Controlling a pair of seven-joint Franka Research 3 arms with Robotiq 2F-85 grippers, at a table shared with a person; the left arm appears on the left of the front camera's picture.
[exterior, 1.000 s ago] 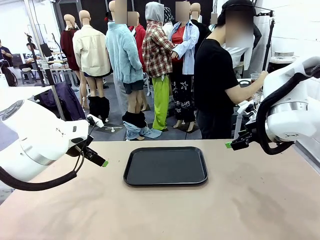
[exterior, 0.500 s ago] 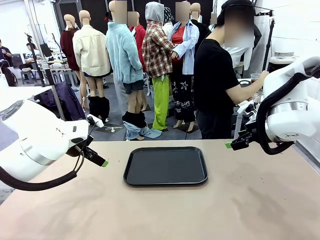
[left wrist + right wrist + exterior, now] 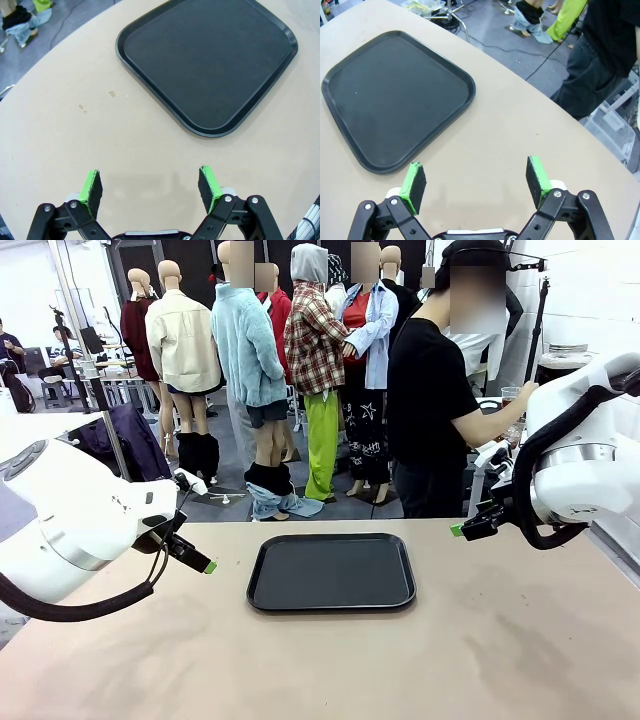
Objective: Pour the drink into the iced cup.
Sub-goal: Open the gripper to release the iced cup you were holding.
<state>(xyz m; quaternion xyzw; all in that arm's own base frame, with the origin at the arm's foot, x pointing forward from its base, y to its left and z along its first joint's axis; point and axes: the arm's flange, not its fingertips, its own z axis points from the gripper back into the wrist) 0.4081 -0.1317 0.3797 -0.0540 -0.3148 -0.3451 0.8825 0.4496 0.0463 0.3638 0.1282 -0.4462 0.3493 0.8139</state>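
Note:
An empty black tray point(image 3: 330, 573) lies in the middle of the tan table point(image 3: 450, 660). My left gripper point(image 3: 203, 563) hovers open just left of it; in the left wrist view its green pads point(image 3: 92, 185) stand wide apart over bare table, with the tray point(image 3: 210, 60) ahead. My right gripper point(image 3: 462, 529) hangs open to the right of the tray, and its pads point(image 3: 537, 180) spread over the table beside the tray point(image 3: 395, 95). No drink or iced cup is in view on the table.
A person point(image 3: 430, 410) in a black shirt stands at the far right edge, turned away, with a hand point(image 3: 520, 400) at a small clear cup point(image 3: 510, 395) on a side stand. The cup is too small to make out.

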